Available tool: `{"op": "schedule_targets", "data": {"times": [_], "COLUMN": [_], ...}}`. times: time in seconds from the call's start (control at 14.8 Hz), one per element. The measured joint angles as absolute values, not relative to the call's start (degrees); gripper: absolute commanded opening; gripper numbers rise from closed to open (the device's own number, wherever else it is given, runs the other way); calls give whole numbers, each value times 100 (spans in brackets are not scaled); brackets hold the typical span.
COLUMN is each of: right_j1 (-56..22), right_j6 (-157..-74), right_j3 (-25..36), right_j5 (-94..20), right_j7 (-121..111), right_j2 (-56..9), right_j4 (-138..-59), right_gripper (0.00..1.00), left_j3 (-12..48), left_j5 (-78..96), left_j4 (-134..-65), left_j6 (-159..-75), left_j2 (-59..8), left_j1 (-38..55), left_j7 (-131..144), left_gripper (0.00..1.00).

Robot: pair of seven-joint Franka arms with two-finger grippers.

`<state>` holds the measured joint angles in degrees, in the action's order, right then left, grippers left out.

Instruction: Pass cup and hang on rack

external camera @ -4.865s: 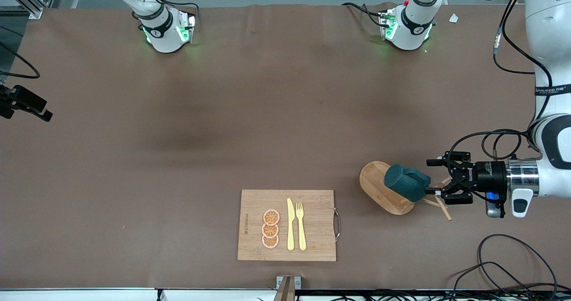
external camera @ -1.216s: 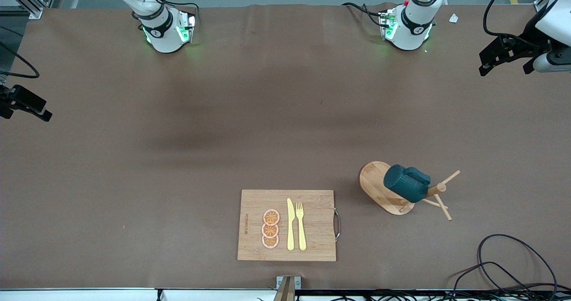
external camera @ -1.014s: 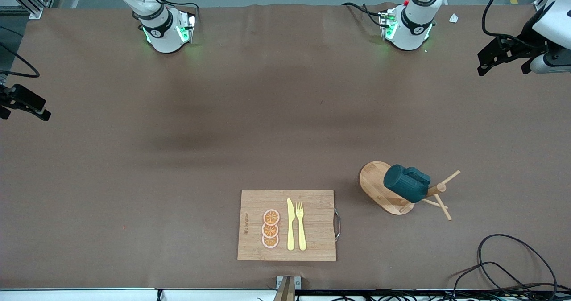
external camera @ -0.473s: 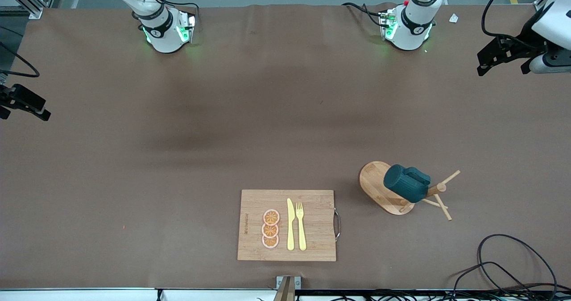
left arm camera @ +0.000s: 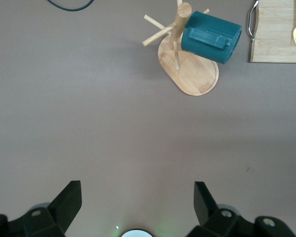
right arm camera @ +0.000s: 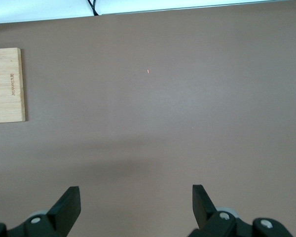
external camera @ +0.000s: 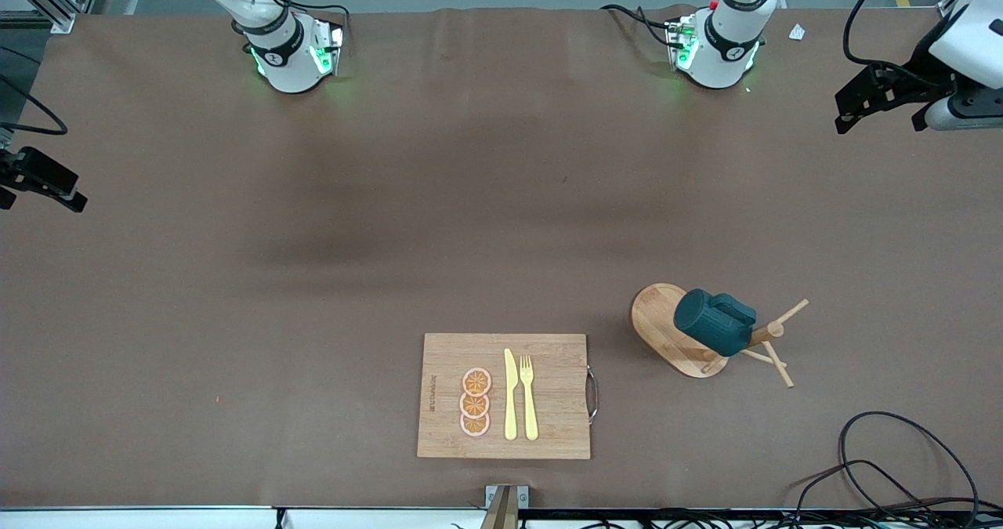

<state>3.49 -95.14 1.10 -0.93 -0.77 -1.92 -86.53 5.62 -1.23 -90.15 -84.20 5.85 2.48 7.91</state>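
The cup (external camera: 714, 323) hangs on the rack (external camera: 666, 327), its handle hooked over one of the thin pegs beside the central post, its body tilted above the oval wooden base. In the left wrist view the cup (left arm camera: 211, 30) shows its handle side up against the post, and the rack (left arm camera: 192, 71) stands with its base flat on the brown table (left arm camera: 113, 123). The rack is the landmark for the rest. The cutting board (external camera: 504, 396) lies near the rack, toward the right arm's end of the table and a little nearer to the front camera. On the board rest three orange slices (external camera: 475, 402) in a row, with a yellow knife (external camera: 510, 394) and a yellow fork (external camera: 529, 396) side by side between the slices and the board's metal handle (external camera: 593, 393), which faces the rack. A loose black cable (external camera: 901, 458) curls on the table nearer to the front camera than the rack, toward the left arm's end. The left gripper (external camera: 878, 102) hangs in the air well apart from the rack, over the left arm's end of the table, and its fingers (left arm camera: 69, 200) stand wide apart with nothing between them. The right gripper (external camera: 39, 182) waits well apart from the rack, over the right arm's end of the table; its fingers (right arm camera: 69, 202) are also spread wide and hold nothing, with only bare table beneath them.
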Motion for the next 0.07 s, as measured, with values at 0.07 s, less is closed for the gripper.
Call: {"op": "schedule_targets", "data": {"times": [0.07], "right_j1": [349], "right_j6": [-9514], "right_j3": [110], "right_j5": [-93], "right_j7": [-77], "right_j2": [-192], "right_j4": [-8653], "right_gripper": [100], "left_j3": [562], "left_j5": [-123], "left_j4": [-9016], "left_j6": [-8420], "left_j2": [584], "left_j1": [266], "left_j7": [791], "left_gripper": [100]}}
